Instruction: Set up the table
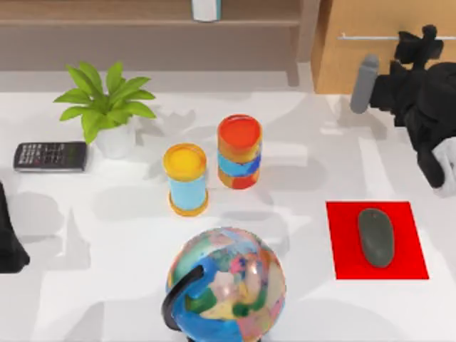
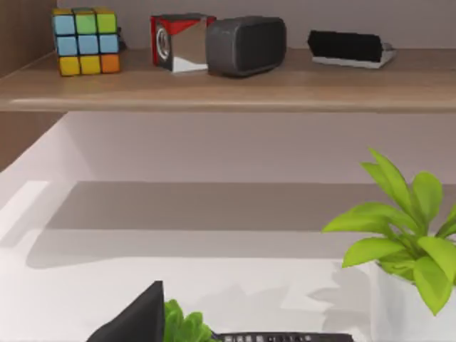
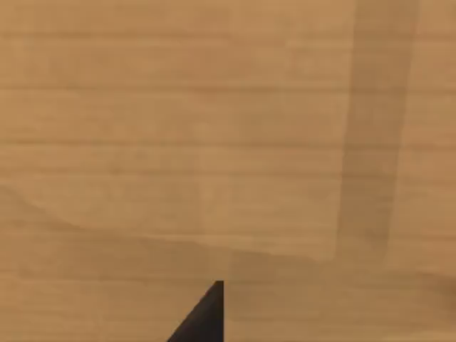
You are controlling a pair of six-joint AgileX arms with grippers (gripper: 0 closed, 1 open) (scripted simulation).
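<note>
The white table (image 1: 92,285) holds several things. At the top view's left edge my left arm (image 1: 8,246) rests low and dark, and its wrist view looks over the table's back toward a wooden shelf (image 2: 285,89). My right arm (image 1: 420,92) reaches over the back right corner, its gripper (image 1: 415,41) close against the light-brown cabinet (image 1: 370,57), just by the thin metal handle (image 1: 370,36). The right wrist view has the cabinet's wood (image 3: 214,142) very near. Neither gripper visibly holds anything.
A potted plant (image 1: 107,107) and a calculator (image 1: 50,156) sit at the back left. A yellow-topped cup (image 1: 186,178) and a red-topped cup (image 1: 239,151) stand mid-table, a globe (image 1: 226,291) at the front. A grey mouse (image 1: 375,236) lies on a red mat (image 1: 342,246).
</note>
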